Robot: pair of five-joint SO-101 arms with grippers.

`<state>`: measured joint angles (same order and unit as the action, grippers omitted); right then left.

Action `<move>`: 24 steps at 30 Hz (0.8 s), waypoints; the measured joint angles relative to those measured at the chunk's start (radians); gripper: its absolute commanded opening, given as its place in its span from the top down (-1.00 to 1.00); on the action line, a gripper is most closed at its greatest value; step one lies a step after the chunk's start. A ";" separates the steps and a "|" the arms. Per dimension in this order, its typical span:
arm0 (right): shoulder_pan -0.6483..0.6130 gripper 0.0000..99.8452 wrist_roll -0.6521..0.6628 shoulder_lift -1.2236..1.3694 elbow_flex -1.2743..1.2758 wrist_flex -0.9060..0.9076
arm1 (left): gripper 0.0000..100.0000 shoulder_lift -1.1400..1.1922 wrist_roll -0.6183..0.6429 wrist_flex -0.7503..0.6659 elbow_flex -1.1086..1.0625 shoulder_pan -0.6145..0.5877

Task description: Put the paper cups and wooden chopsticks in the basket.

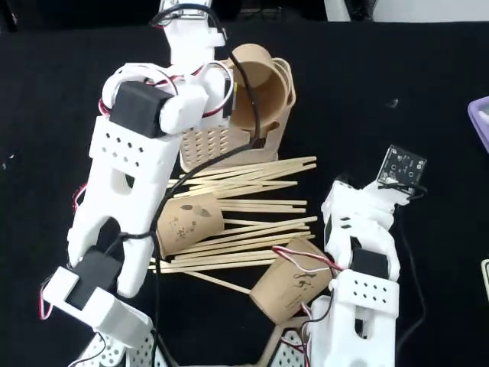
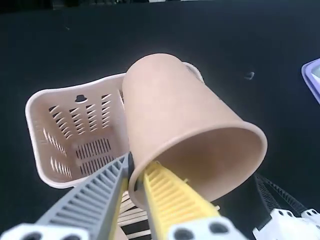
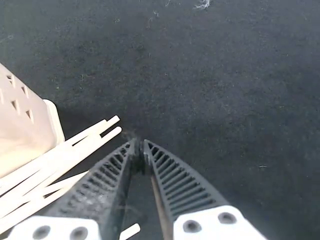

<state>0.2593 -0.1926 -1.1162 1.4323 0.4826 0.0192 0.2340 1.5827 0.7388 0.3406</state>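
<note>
My left gripper [image 2: 131, 167] is shut on the rim of a brown paper cup [image 2: 185, 125], which hangs tilted over the beige slotted basket [image 2: 75, 135]. From above, that cup [image 1: 256, 76] sits over the basket [image 1: 218, 145] at the back of the table, held by the left gripper [image 1: 233, 103]. Two more paper cups lie on their sides: one [image 1: 189, 222] on the pile of wooden chopsticks [image 1: 244, 218], the other [image 1: 290, 287] by the right arm's base. My right gripper [image 3: 139, 147] is shut on nothing, low over the black cloth, next to the chopstick ends [image 3: 65, 152].
A black cloth covers the table [image 1: 397, 69]. A purple object [image 1: 480, 115] sits at the right edge. In the right wrist view a corner of the basket [image 3: 25, 125] stands near the chopsticks. Open cloth lies to the right and the far left.
</note>
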 measured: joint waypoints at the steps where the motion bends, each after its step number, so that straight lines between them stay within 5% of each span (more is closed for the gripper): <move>1: 0.000 0.98 0.000 0.000 0.000 0.000 | 0.93 0.000 0.000 0.000 0.000 0.005; 11: 0.000 0.98 0.000 0.000 0.000 0.000 | 0.93 0.003 0.000 0.000 0.000 0.000; 18: 0.000 0.98 0.000 0.000 0.000 0.000 | 0.55 0.048 0.000 0.000 0.000 0.011; 24: 0.000 0.98 0.000 0.000 0.000 0.000 | 0.55 0.049 0.000 0.000 0.032 0.049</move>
<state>0.2593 -0.1926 -1.1162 1.4323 0.4826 0.0683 0.2340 1.5827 0.7710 0.3897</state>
